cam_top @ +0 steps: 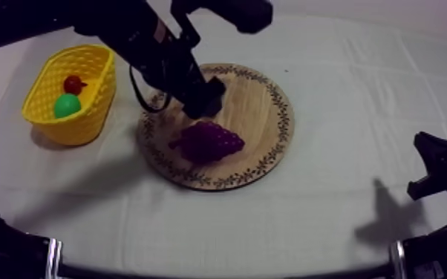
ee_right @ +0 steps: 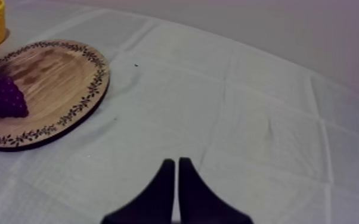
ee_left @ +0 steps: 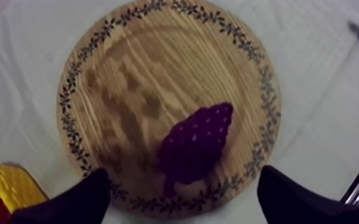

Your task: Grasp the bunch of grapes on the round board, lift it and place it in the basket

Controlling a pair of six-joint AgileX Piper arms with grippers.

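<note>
1. Yellow basket [cam_top: 85,125]: stands at the left of the cloth [cam_top: 330,215], near the wooden board [cam_top: 263,93] but apart from it. It holds a small red fruit [cam_top: 73,84] and a green fruit [cam_top: 67,106] whose kind is hard to tell.
2. Left gripper [ee_left: 185,184]: hangs over the board with its fingers [ee_left: 80,199] spread wide and nothing between them, one on each side of the bunch below.
3. Bunch of grapes [cam_top: 210,141]: lies on its side on the near half of the board, untouched. The step in hand appears to be the approach to the grasp. It is best done by lowering straight down, centring the fingers across the thick middle of the bunch rather than its tapered end, and closing only once they reach below its widest part. The lift should clear the board and the basket's rim before any move leftward.
4. Right gripper [ee_right: 176,167]: fingers pressed together in a narrow wedge, holding nothing, over bare cloth well apart from the board.
5. Hard to make out: in the top view the left arm's own body covers its fingertips and part of the board's far rim, so the gap above the grapes cannot be judged. The left wrist view cuts the basket off, leaving its free space uncertain.
</note>
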